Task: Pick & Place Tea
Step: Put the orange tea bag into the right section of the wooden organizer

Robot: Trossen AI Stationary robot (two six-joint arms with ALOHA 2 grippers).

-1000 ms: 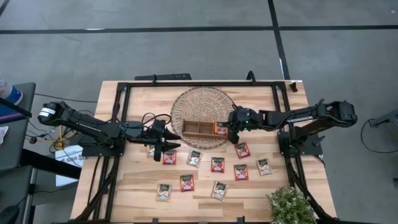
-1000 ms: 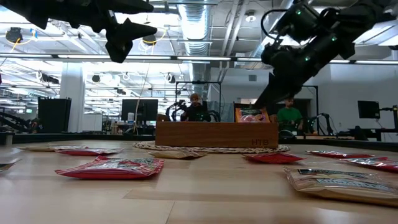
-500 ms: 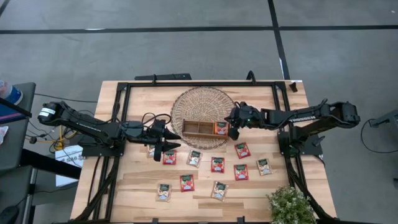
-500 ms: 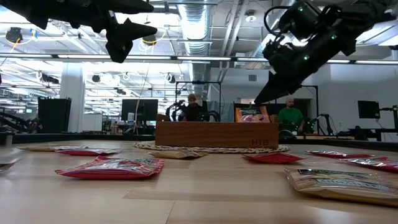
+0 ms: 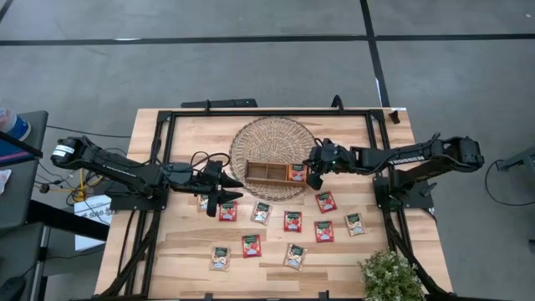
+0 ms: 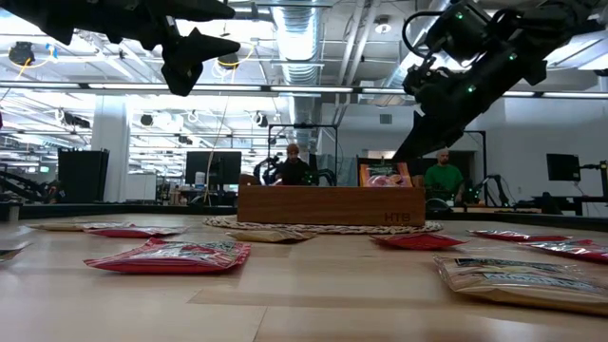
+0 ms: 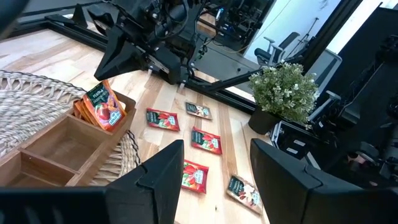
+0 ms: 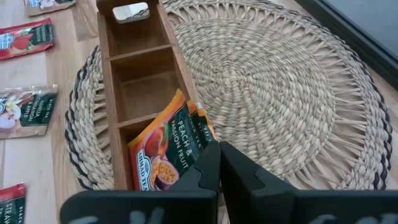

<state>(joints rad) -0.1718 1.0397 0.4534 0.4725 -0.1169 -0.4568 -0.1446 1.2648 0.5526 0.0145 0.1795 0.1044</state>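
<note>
Several red and pale tea sachets (image 5: 292, 221) lie flat on the table in front of the wooden tray (image 5: 267, 172). The tray stands on the round wicker mat (image 5: 272, 134). Orange sachets (image 8: 168, 149) stand upright in the tray's right compartment. My right gripper (image 8: 219, 165) is shut and empty; it slants down, its tips just above and to the right of those orange sachets (image 6: 385, 176). My left gripper (image 5: 226, 191) hangs open above the leftmost sachets, with nothing between its fingers (image 7: 161, 180).
A potted plant (image 5: 389, 276) stands at the table's near right corner. A black frame (image 5: 267, 113) runs along the table's far edge and both sides. The tray's middle compartment (image 8: 146, 90) holds nothing. People sit in the room behind the table (image 6: 442, 176).
My right gripper has risen a little from the orange sachets in the tray's right compartment and tipped slightly, staying shut. The sachets stand as before.
</note>
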